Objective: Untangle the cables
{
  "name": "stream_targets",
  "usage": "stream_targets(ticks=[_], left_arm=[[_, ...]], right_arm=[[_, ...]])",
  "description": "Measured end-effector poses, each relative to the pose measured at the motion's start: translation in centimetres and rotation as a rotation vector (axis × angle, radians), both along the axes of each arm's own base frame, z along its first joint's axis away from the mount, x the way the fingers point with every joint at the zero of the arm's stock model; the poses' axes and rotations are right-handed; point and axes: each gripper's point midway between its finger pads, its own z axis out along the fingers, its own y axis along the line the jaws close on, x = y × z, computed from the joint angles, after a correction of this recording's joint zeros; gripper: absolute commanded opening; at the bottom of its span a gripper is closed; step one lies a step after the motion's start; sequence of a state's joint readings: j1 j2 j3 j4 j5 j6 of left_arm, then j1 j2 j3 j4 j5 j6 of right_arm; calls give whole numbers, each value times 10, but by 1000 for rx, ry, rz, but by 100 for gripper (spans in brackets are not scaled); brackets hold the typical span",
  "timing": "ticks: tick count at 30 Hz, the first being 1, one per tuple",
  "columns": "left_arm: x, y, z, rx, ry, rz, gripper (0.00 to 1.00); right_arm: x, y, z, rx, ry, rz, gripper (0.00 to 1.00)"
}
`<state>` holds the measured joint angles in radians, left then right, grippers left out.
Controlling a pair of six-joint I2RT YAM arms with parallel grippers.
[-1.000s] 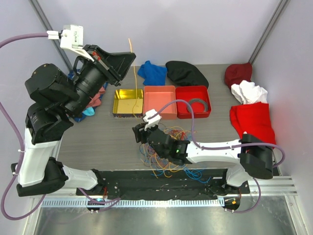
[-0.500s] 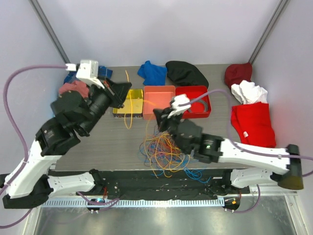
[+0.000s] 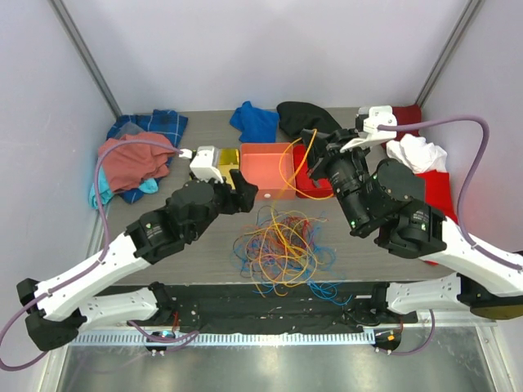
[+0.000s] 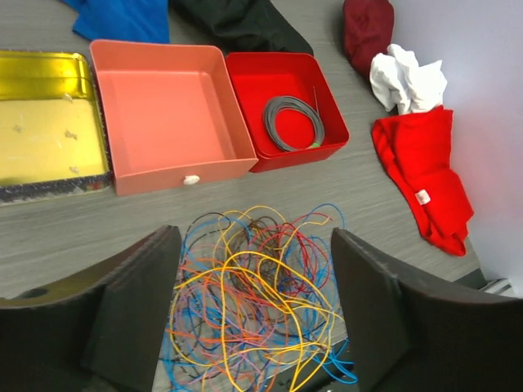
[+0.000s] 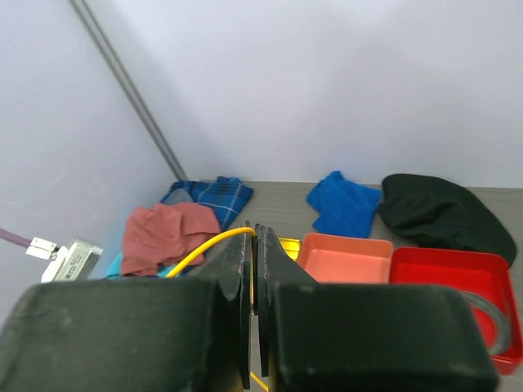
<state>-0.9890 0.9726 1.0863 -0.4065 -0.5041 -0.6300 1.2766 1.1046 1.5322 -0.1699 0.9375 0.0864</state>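
Note:
The cables (image 3: 278, 249) lie in a loose tangle of orange, yellow, blue, red and dark strands on the grey table near the front. My left gripper (image 3: 245, 186) hovers well above the table behind the pile; in the left wrist view it (image 4: 253, 242) stands open, with the tangle (image 4: 253, 302) seen between its fingers (image 4: 131, 318) and nothing gripped. My right gripper (image 3: 310, 147) is raised over the red tray and shut on one yellow cable (image 3: 283, 167), which curves down into the pile. The right wrist view shows the jaws (image 5: 254, 233) pressed together on that yellow strand (image 5: 204, 249).
A gold tray (image 4: 45, 122), a salmon tray (image 4: 163, 114) and a red tray (image 4: 245, 77) holding a grey coiled ring (image 4: 292, 122) stand in a row behind the pile. Cloths lie around: plaid and pink (image 3: 135, 159) left, blue (image 3: 253, 121) and black (image 3: 298, 118) at the back, white and red (image 3: 425, 192) right.
My left gripper opened, letting go of a yellow strand by the gold tray, and dropped toward the pile. My right arm rose back and to the right, shut on a yellow cable.

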Motion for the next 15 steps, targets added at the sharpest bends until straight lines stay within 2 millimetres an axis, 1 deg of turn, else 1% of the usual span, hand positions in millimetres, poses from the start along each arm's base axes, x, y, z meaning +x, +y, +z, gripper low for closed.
stream_targets(ticks=[2, 4, 6, 11, 15], left_arm=[[0, -2, -6, -15, 12, 4, 88], [-1, -1, -9, -35, 16, 11, 90], [-3, 5, -16, -49, 26, 26, 92], [-8, 24, -41, -73, 62, 95, 91], [-14, 42, -76, -75, 124, 166, 85]], right_arm=[[3, -4, 0, -33, 3, -34, 1], [5, -7, -4, -66, 10, -63, 1], [7, -11, -8, -97, 16, -91, 1], [13, -16, -14, -138, 23, -141, 1], [26, -20, -20, -161, 33, -188, 1]])
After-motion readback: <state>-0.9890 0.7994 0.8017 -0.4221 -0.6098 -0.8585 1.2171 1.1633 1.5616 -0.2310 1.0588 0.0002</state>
